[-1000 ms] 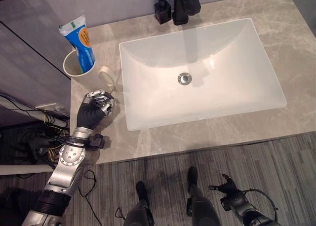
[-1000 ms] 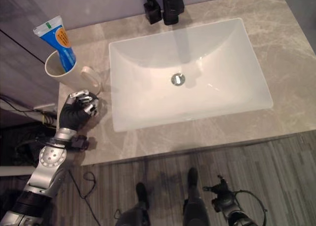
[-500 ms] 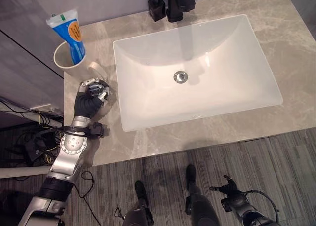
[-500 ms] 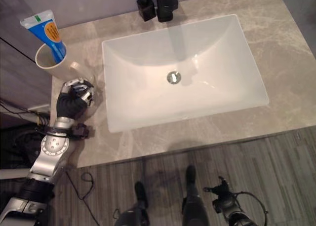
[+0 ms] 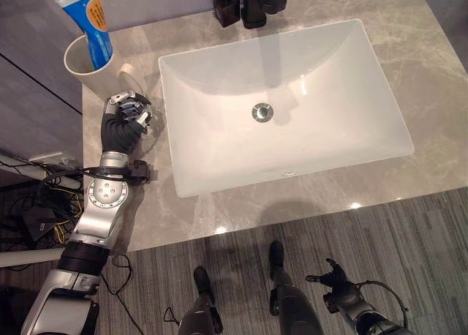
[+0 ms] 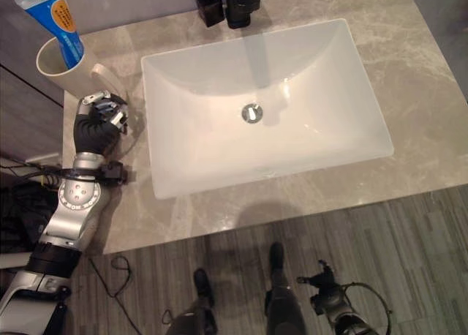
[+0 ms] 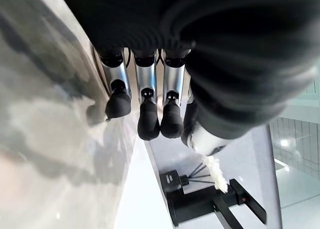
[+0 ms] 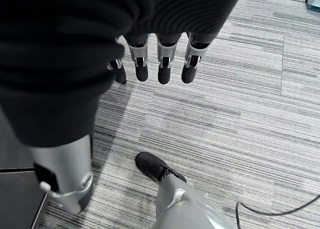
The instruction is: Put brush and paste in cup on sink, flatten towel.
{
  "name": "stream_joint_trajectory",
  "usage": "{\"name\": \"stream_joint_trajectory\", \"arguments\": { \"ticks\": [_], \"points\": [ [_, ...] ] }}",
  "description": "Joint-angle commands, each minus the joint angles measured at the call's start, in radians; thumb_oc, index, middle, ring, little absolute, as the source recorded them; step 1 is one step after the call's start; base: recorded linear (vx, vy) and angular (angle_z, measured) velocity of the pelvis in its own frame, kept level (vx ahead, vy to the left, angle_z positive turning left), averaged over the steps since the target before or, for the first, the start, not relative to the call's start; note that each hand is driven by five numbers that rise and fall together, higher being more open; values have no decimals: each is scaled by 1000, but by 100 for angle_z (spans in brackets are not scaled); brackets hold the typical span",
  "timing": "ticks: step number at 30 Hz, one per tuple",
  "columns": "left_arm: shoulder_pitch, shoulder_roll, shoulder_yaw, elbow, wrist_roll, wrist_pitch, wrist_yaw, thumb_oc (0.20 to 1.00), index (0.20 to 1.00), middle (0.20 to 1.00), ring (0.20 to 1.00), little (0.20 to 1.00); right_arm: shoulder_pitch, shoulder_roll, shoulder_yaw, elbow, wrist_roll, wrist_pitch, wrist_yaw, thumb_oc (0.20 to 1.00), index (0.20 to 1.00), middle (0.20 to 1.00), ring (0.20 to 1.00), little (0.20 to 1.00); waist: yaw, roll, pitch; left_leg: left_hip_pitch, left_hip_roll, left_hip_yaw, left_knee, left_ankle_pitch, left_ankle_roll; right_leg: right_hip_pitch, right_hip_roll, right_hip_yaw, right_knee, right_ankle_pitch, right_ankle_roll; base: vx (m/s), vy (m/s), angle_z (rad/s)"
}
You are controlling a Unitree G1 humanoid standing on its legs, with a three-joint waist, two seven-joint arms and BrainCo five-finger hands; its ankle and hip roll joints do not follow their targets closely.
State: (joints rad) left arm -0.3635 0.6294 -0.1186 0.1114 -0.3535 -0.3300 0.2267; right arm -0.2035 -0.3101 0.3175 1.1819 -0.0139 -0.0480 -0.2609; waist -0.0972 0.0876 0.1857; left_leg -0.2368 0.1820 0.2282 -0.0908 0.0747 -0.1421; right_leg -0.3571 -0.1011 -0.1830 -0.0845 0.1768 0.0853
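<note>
While the paste (image 5: 88, 24) already stands in the cup (image 5: 88, 66) at the counter's (image 5: 307, 203) far left, the left hand (image 5: 124, 123) sits just near of it, fingers curled round what looks like the brush (image 7: 216, 172), bristles poking out. Brush still to go in; no towel spotted. Right hand (image 8: 155, 64) hangs relaxed, empty, over the floor (image 8: 240, 114)
</note>
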Motion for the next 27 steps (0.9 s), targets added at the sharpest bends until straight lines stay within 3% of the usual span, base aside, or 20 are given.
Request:
{"name": "stream_joint_trajectory", "arguments": {
  "ticks": [1, 9, 27],
  "points": [
    [81, 17, 30, 7, -14, -22, -31, 200, 200, 200, 200, 200, -25, 6, -4, -19, 13, -16, -14, 1000, 1000, 1000, 1000, 1000, 10, -2, 46, 59, 1, -40, 4, 47, -12, -2, -37, 40, 181, -124, 55, 0, 0, 0],
    [151, 30, 100, 11, -14, -29, -19, 200, 200, 200, 200, 200, -19, -3, -15, -28, 7, -23, -16, 1000, 1000, 1000, 1000, 1000, 27, 7, 48, 52, -9, -43, 4, 45, -10, -1, -39, 39, 166, -117, 54, 0, 0, 0],
    [-96, 113, 59, 168, 2, -36, 80, 200, 200, 200, 200, 200, -26, -10, -1, -23, 21, -28, -14, 1000, 1000, 1000, 1000, 1000, -2, -13, 65, 10, -8, -25, 4, 52, -17, -32, -34, 62, 108, -70, 68, 2, 3, -2]
  ]
}}
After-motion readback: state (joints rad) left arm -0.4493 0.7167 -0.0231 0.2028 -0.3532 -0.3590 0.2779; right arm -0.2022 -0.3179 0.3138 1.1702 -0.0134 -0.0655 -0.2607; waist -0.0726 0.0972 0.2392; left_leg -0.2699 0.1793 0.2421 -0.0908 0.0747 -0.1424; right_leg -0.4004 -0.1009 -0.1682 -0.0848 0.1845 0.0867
